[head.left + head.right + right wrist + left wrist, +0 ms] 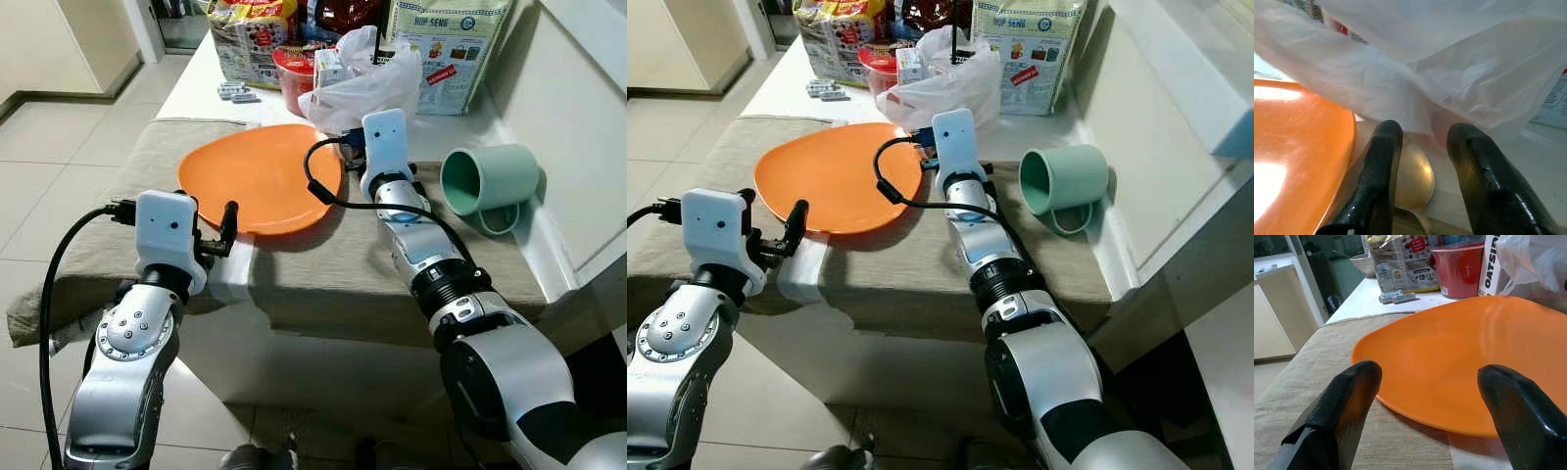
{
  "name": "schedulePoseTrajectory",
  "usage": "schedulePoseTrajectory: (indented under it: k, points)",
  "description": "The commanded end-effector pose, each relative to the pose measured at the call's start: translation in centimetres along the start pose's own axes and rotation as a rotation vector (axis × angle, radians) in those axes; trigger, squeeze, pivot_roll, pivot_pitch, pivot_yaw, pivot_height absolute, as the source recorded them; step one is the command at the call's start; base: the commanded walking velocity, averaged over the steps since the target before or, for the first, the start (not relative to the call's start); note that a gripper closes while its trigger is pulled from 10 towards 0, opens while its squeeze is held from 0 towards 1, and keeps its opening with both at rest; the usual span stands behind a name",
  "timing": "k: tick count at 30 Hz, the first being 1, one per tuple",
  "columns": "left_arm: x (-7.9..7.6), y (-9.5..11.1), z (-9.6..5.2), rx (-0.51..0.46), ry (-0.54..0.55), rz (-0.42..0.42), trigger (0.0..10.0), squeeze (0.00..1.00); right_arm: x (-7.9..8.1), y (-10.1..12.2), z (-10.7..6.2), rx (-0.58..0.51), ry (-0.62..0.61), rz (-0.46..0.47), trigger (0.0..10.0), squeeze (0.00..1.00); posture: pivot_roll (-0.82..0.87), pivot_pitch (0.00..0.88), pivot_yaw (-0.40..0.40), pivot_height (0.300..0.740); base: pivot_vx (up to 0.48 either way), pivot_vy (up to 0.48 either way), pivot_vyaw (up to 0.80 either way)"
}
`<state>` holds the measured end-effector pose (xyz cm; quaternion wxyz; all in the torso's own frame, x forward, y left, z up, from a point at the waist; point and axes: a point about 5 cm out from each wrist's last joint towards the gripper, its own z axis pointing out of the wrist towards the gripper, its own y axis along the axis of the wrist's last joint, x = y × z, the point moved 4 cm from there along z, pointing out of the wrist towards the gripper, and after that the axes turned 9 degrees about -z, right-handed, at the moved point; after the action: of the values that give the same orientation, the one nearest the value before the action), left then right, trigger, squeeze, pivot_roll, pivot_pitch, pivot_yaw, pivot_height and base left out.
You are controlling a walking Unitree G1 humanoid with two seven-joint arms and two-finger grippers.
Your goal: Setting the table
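in the lower left of the head view the left gripper (1425, 406) is just before the near rim of the orange plate (260, 176), its fingers spread wide with nothing between them. the plate lies on a beige cloth (323, 274) in the middle. on its right the right gripper (1422, 171) has its fingers apart around a golden spoon (1415, 181), under a white plastic bag (367, 83). at right a green mug (485, 181) lies on its side. food packages (446, 44) stand at the top.
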<state>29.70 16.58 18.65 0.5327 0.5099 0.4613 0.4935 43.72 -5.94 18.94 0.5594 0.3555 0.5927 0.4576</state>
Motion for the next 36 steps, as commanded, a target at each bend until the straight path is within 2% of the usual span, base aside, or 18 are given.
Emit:
schedulePoseTrajectory:
  k: [1, 16, 19, 20, 25, 29, 31, 33, 36]
  points:
    - [-0.2, -0.4, 0.1, 0.013, -0.007, 0.011, 10.0, 0.0, 0.2, 0.1, -0.1, -0.011, 0.015, 0.0, 10.0, 1.0, 0.03, 0.083, 0.038, 0.74, 0.0, 0.0, 0.0]
    - [-0.3, -0.4, 0.3, 0.008, -0.009, 0.01, 10.0, 0.0, -0.4, 1.0, 0.0, -0.041, 0.004, -0.007, 10.0, 1.0, 0.03, 0.08, 0.035, 0.74, 0.0, 0.0, 0.0]
    - [-0.2, -0.4, 0.2, 0.008, -0.01, 0.009, 10.0, 0.0, -0.6, 1.2, 0.0, -0.042, -0.005, -0.034, 10.0, 1.0, 0.03, 0.08, 0.036, 0.74, 0.0, 0.0, 0.0]
    - [-0.3, -0.4, 0.2, 0.008, -0.01, 0.009, 10.0, 0.0, -0.6, 1.4, 0.1, -0.038, -0.001, -0.033, 10.0, 0.0, 0.03, 0.08, 0.036, 0.74, 0.0, 0.0, 0.0]
    - [-0.2, -0.4, 0.3, 0.007, -0.008, 0.01, 10.0, 0.0, -1.0, 2.6, 0.2, -0.043, 0.01, -0.037, 10.0, 0.0, 0.03, 0.078, 0.037, 0.74, 0.0, 0.0, 0.0]
    - [-0.2, -0.4, 0.3, 0.006, -0.009, 0.009, 10.0, 0.0, -1.6, 2.5, 0.4, -0.007, 0.008, -0.03, 10.0, 0.0, 0.02, 0.078, 0.037, 0.74, 0.0, 0.0, 0.0]
    - [-0.3, -0.3, 0.4, 0.005, -0.01, 0.007, 10.0, 0.0, -1.5, 2.0, 0.5, 0.02, 0.016, -0.039, 10.0, 0.0, 0.02, 0.078, 0.039, 0.74, 0.0, 0.0, 0.0]
    - [-0.4, -0.4, 0.4, 0.005, -0.014, 0.006, 10.0, 0.0, -1.3, 0.5, 0.4, 0.086, 0.032, -0.027, 10.0, 0.0, 0.02, 0.081, 0.039, 0.74, 0.0, 0.0, 0.0]
    - [-0.4, -0.3, 0.4, 0.004, -0.014, 0.006, 10.0, 0.0, -1.2, -0.1, 0.3, 0.106, 0.032, -0.031, 10.0, 0.0, 0.02, 0.082, 0.04, 0.74, 0.0, 0.0, 0.0]
